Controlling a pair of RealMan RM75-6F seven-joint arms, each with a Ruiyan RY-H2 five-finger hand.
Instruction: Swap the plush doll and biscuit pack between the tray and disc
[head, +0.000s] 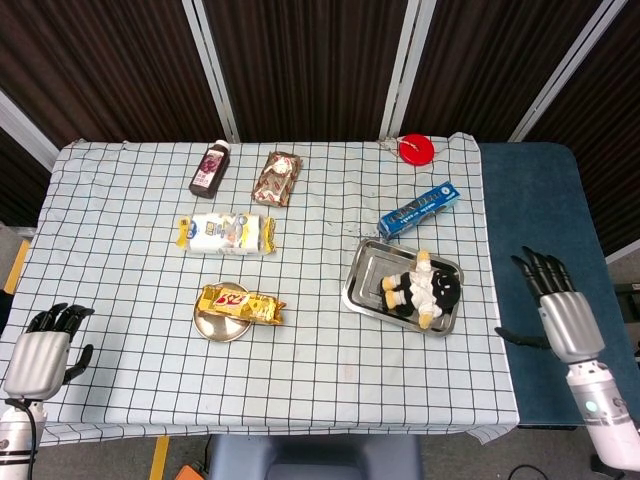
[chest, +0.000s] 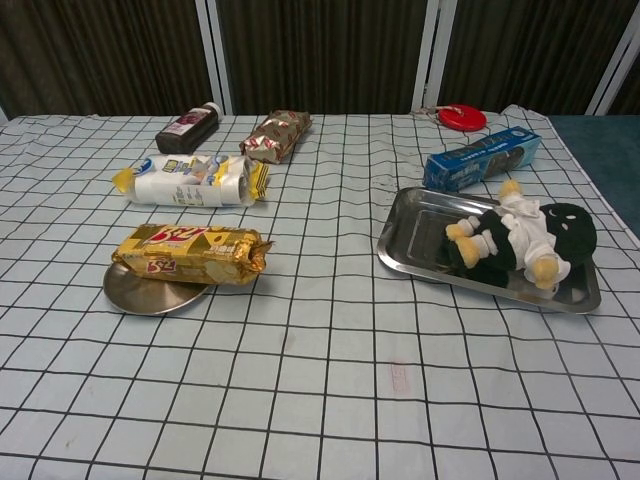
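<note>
A black-and-white plush doll (head: 426, 288) (chest: 516, 239) lies in the metal tray (head: 362, 268) (chest: 412, 229) on the right of the table. A gold biscuit pack (head: 240, 303) (chest: 190, 254) rests across the round metal disc (head: 213, 327) (chest: 143, 291) on the left. My left hand (head: 42, 353) hangs over the table's near-left corner, fingers curled, holding nothing. Over the table's bare blue right part, my right hand (head: 557, 306) is open with fingers spread, well clear of the tray. Neither hand shows in the chest view.
Behind the disc lie a white-and-yellow snack bag (head: 227, 234), a dark bottle (head: 209, 169) and a brown foil pack (head: 278, 177). A blue box (head: 419, 209) sits just behind the tray, and a red round thing (head: 416, 149) lies at the far edge.
</note>
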